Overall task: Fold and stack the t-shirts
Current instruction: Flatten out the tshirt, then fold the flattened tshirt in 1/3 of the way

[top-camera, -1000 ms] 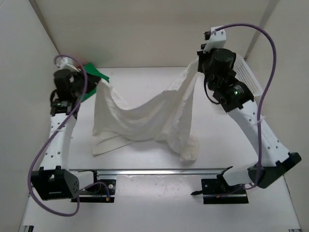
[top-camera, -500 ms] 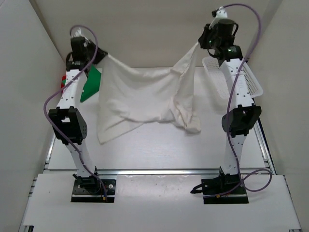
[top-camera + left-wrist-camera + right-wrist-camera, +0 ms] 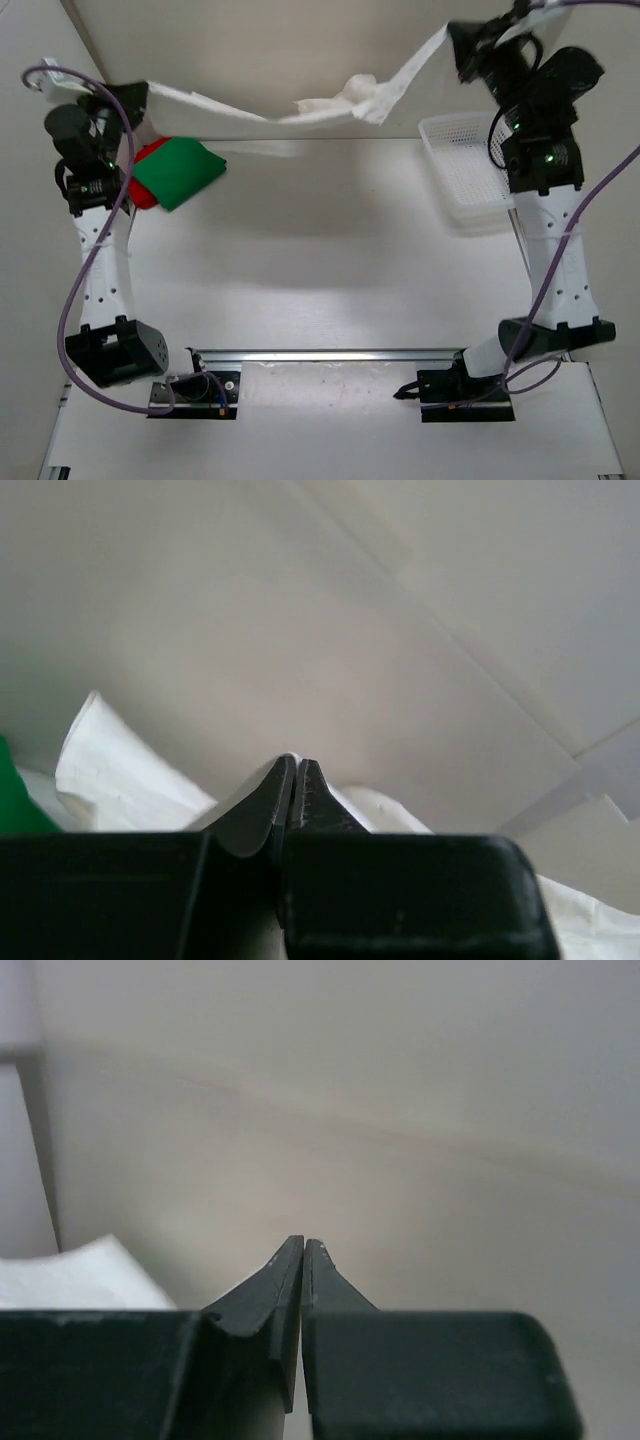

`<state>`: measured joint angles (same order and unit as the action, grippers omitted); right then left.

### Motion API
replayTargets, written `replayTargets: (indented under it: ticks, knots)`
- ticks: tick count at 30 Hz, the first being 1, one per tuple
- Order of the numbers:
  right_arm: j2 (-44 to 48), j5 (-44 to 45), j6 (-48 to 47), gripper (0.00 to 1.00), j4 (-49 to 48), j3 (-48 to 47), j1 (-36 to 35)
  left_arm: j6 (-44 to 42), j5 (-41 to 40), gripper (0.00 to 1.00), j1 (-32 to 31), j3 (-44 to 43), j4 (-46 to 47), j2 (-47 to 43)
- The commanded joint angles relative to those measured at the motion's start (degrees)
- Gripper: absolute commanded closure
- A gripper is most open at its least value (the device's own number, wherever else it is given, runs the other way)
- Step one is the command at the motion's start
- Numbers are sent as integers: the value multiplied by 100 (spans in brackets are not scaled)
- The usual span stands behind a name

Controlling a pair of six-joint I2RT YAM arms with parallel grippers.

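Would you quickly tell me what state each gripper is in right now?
Left gripper: closed, holding one end of the white t-shirt.
Right gripper: closed, holding the other end of the same shirt.

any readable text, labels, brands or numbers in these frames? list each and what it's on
None can be read.
The white t-shirt, green t-shirt, red t-shirt and white mesh basket show no print, tag or logo.
Neither wrist view shows any lettering.
Any marking on the arm housings is too small to tell.
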<state>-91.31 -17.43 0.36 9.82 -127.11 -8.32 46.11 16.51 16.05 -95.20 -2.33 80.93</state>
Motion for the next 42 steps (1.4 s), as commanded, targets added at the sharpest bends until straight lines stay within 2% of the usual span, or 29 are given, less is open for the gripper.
replayTargets:
  ticks: [1,2,4,5,7,10,14,17,19,24,28,31,34,36,37,40,42]
  knots:
    - [539,589,-923,100,478,1851,-214,-233,-78,100,-94,1551,-22,-312]
    - [761,661,-854,100,424,2726,-214,-251,-95,100,-33,1861,135,-688]
    - [1673,828,-302,100,389,4475,-118,-382,-183,100,73,3220,163,-1235]
    - [2121,986,-126,100,345,4954,-74,-409,-192,100,126,3845,145,-1663]
    - [2912,1258,558,100,213,6769,-109,-698,-638,100,135,4698,-30,-2296]
    - [3828,1426,1490,100,467,8347,-214,-761,-659,100,3,5877,-407,-3073]
    - [4882,2084,2344,100,2265,9159,-442,-901,-28,100,370,6828,-900,-3687]
    - [5892,1868,2749,100,3261,9179,-784,-1217,132,100,583,7032,-1637,-4109]
    - [6324,1333,2924,100,3848,9038,-838,-1306,-33,100,304,6971,-1980,-4435]
    - [6933,1267,3312,100,4659,8668,-1128,-1516,-183,100,-40,6761,-2562,-4832]
    - [6469,1698,3278,100,4056,8633,-1479,-1438,-26,100,151,6971,-2291,-4613]
    - [5450,1908,3058,100,3108,8493,-1629,-1052,317,100,477,6954,-1799,-4219]
    - [4152,1622,2671,100,2218,8167,-1165,-596,361,100,627,6734,-1289,-3665]
    - [3484,1051,2531,100,1753,7948,-429,-411,344,100,697,6603,-938,-3330]
    - [3036,831,2539,100,1507,7895,-330,-357,326,100,654,6558,-823,-3129]
    - [2016,1039,2460,100,1224,7238,-293,-41,108,100,548,6409,-392,-2611]
    - [1523,813,2408,100,1145,6842,-180,30,19,100,400,6217,-208,-2110]
